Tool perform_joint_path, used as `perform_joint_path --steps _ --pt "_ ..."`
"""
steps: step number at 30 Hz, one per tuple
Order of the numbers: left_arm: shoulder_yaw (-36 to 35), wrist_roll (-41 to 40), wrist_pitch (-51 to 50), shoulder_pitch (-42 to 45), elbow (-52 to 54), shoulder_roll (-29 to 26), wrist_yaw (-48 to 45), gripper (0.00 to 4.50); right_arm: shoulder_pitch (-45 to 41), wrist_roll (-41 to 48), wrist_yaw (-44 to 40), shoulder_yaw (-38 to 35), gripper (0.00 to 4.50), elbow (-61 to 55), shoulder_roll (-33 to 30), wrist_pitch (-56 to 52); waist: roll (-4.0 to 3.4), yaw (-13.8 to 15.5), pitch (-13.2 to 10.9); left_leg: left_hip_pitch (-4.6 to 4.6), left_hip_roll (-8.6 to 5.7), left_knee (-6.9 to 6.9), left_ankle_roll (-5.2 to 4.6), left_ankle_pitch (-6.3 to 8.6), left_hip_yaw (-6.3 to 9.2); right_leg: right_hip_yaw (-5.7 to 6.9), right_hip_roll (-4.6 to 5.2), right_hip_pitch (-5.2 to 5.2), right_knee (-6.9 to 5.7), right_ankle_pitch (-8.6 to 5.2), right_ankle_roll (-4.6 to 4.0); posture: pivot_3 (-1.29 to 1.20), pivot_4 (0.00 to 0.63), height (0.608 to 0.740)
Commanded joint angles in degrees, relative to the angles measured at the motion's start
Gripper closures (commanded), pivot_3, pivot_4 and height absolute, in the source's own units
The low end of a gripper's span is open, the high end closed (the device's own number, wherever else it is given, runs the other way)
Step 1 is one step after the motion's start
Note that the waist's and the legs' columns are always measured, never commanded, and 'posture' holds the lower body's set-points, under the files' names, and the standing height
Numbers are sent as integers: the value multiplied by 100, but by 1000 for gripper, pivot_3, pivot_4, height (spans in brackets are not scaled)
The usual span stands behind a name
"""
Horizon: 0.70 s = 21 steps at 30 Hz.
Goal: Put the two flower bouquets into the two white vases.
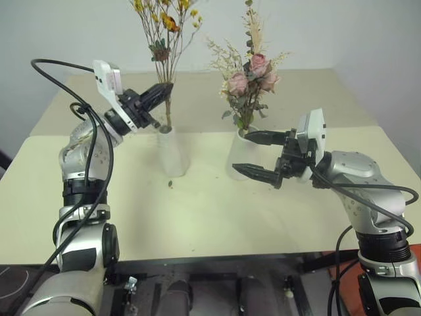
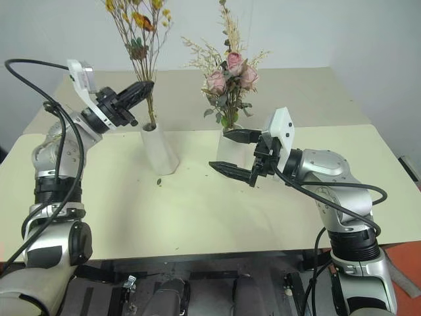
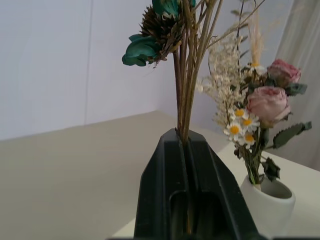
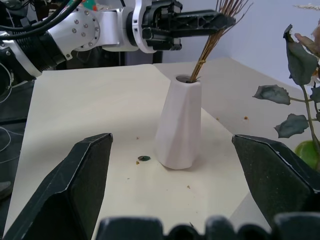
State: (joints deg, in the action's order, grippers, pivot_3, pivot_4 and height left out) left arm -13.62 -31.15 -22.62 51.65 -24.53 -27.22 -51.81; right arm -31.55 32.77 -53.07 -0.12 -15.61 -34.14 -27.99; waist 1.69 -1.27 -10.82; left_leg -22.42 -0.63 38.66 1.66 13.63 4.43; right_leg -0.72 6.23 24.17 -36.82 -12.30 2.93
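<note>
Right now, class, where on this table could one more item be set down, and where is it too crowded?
Free: the near strip of the table in front of both vases, and the far part behind them. Crowded: the middle, where the slim vase and the wide vase stand close together, the open right pincer just before the wide vase.

A pale cream table [image 1: 197, 217] stands against a plain white wall [image 1: 342, 33].

Silver-grey jointed arms, black looping cables, white wrist camera housings, black two-fingered left gripper [image 1: 162, 91] and right gripper [image 1: 253, 153]
</note>
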Motion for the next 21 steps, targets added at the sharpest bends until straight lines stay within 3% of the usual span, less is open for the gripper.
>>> perform_joint_path --steps 1,21 --pt "-30 -1 60 -5 263 -44 37 4483 -27 91 35 -141 0 -209 -24 -2 0 2 0 0 0 0 0 0 0 0 0 0 0 0 0 0 150 740" --pt "-117 -120 -182 -550 909 -138 276 4483 -28 89 40 -119 0 -175 -11 -3 0 5 0 0 1 0 0 0 0 0 0 0 0 0 0 0 150 740"
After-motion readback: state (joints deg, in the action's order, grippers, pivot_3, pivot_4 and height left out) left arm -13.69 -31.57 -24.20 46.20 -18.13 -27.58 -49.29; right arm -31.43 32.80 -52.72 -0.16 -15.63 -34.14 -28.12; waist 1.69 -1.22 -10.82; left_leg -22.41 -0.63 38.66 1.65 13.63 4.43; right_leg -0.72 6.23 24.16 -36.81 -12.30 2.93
